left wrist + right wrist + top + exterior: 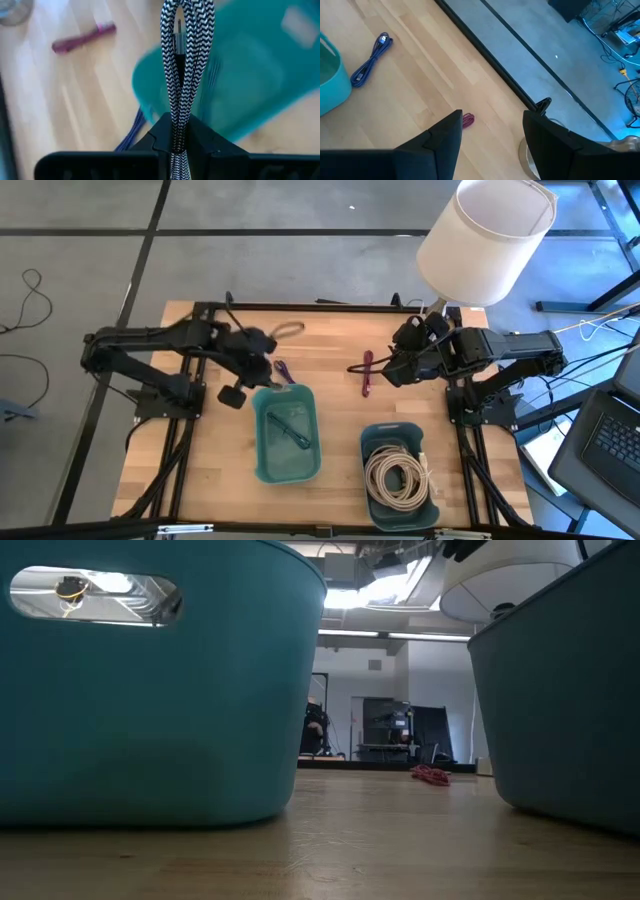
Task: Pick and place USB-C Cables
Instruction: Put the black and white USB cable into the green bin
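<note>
My left gripper (264,346) (175,137) hovers over the table just beyond the left teal tray (262,465) and is shut on a grey, black-and-white braided lead (186,60). A teal lead (292,428) lies in that tray. The purple lead (283,370) (370,59) lies on the wood by the tray's far rim. A magenta lead (367,373) (430,775) lies mid-table. Cream-white coils (397,475) fill the right teal tray (372,442). My right gripper (393,366) (492,137) is open above the table, next to the magenta lead's end (468,119). My left gripper pinches the grey lead between its two fingers, across a folded bundle of several strands (176,125). The bundle runs along the fingers and sticks out past their tips as a loop (290,330), lifted clear of the table.
A white lampshade (487,235) stands over the table's far right corner, above my right arm. The two trays sit side by side near the near edge, with bare wood (340,420) between them. A laptop (610,435) sits off the table's right side.
</note>
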`<state>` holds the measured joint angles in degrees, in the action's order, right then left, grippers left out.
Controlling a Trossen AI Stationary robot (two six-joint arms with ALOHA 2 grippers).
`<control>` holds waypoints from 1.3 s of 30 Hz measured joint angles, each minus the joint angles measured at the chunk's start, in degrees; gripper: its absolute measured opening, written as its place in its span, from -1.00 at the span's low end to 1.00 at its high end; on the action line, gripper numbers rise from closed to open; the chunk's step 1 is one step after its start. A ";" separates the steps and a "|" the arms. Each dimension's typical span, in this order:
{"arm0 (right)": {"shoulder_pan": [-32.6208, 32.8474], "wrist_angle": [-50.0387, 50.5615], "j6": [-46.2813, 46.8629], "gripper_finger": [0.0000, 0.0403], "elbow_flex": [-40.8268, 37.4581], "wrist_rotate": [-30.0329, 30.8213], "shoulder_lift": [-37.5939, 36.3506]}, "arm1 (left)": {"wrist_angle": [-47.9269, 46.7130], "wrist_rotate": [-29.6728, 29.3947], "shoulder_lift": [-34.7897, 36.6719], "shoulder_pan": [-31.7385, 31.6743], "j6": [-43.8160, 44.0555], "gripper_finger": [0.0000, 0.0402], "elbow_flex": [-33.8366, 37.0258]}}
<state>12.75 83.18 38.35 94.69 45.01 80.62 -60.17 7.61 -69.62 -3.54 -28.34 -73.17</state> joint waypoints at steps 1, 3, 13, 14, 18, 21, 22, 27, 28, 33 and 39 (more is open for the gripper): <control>0.00 0.00 0.00 0.05 -0.01 0.00 0.01 | -1.23 -2.16 -0.99 1.03 -2.54 -0.89 0.00; 0.00 0.01 0.12 0.05 -0.01 -0.02 0.00 | -4.46 -6.58 -2.88 2.99 -7.72 -0.89 0.00; 0.00 0.00 0.20 0.05 -0.01 -0.52 0.02 | -9.87 -16.72 -8.35 7.67 -18.73 -0.89 0.02; 0.00 0.00 0.20 0.05 -0.01 -0.61 0.02 | -9.82 -16.67 -8.53 8.05 -19.13 -0.89 0.02; 0.00 0.00 0.20 0.05 -0.01 -0.63 0.02 | -6.51 -16.63 -8.99 11.52 -19.45 -0.89 0.02; 0.00 0.00 0.17 0.05 -0.01 -0.61 0.02 | -2.24 -14.97 -8.97 14.93 -19.12 -0.88 -0.09; 0.00 0.00 0.16 0.05 -0.01 -0.61 0.02 | -0.86 -13.75 -9.01 15.97 -18.41 -0.88 -0.50; -0.83 0.00 0.13 0.05 -0.01 -0.61 0.02 | 3.16 -7.55 -11.39 19.58 -12.39 -0.88 -3.95; -1.01 0.00 0.14 0.05 -0.01 -0.61 0.02 | 3.05 -6.63 -12.12 19.99 -11.34 -0.88 -4.36; -1.51 -0.04 0.15 0.05 -0.01 -0.63 0.02 | 2.18 -5.13 -16.88 19.94 -9.20 -0.89 -4.44; -1.51 -0.09 0.13 0.05 -0.01 -0.63 0.02 | 4.37 -4.28 -23.01 17.73 -9.90 -0.89 -4.46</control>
<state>11.25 83.09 38.48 94.67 44.38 80.64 -55.80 3.34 -92.63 14.19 -38.24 -77.62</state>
